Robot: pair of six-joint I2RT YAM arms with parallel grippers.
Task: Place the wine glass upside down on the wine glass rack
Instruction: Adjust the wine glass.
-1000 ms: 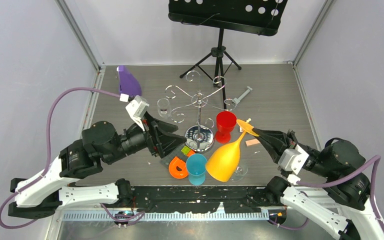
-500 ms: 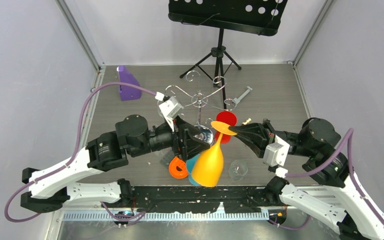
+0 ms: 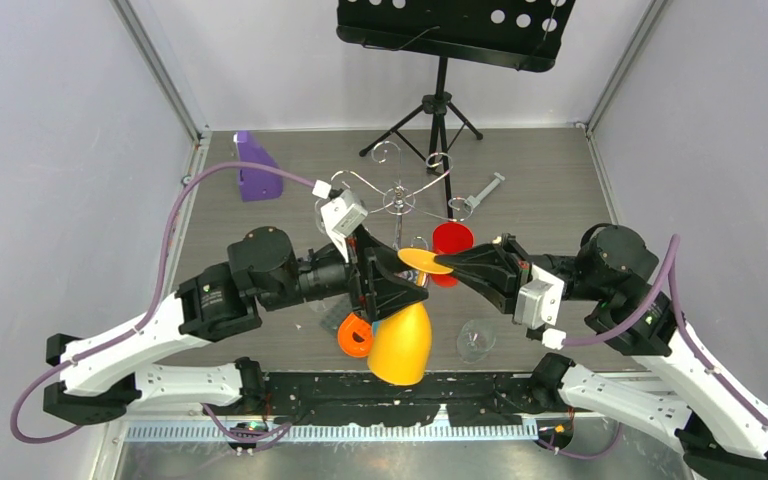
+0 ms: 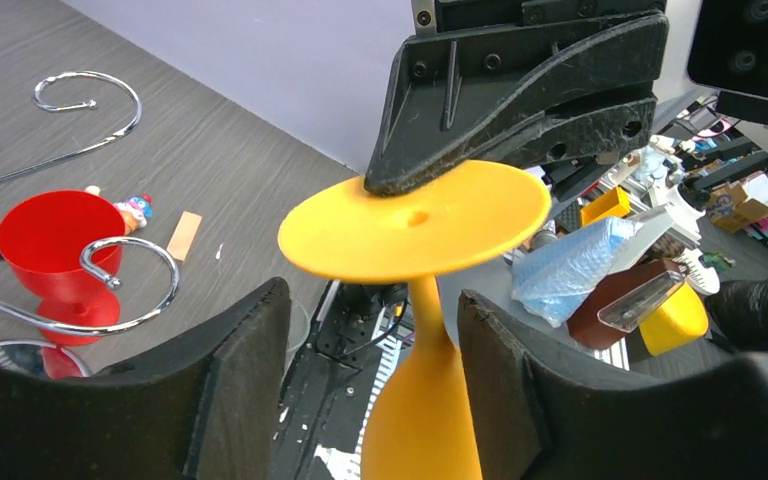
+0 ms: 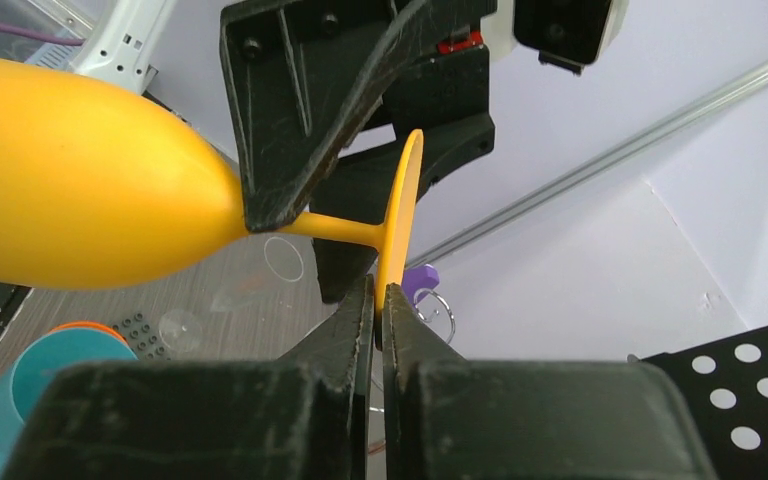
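Observation:
The orange wine glass (image 3: pixel 401 345) hangs upside down in the air, bowl toward the near table edge, foot disc uppermost. My right gripper (image 3: pixel 448 265) is shut on the rim of that foot (image 5: pixel 400 215), pinching it edge-on (image 5: pixel 378 300). My left gripper (image 3: pixel 398 285) is open, and the stem (image 4: pixel 425 310) passes between its two fingers (image 4: pixel 250 350), nearer the right one. The chrome wine glass rack (image 3: pixel 397 200) stands just behind the glass. Its curled wire arms (image 4: pixel 130 275) show at the left of the left wrist view; both arms hide its base.
A red cup (image 3: pixel 452 240) stands beside the rack. An orange piece (image 3: pixel 357 335), a blue cup (image 5: pixel 50 370) and a clear glass (image 3: pixel 476 340) lie near the front edge. A purple bottle (image 3: pixel 256 170), a syringe (image 3: pixel 485 190) and a black music stand (image 3: pixel 440 110) are farther back.
My right gripper carried the glass left by its foot and the bowl swung down to hang below it. My left arm reached right, bringing its open fingers around the stem.

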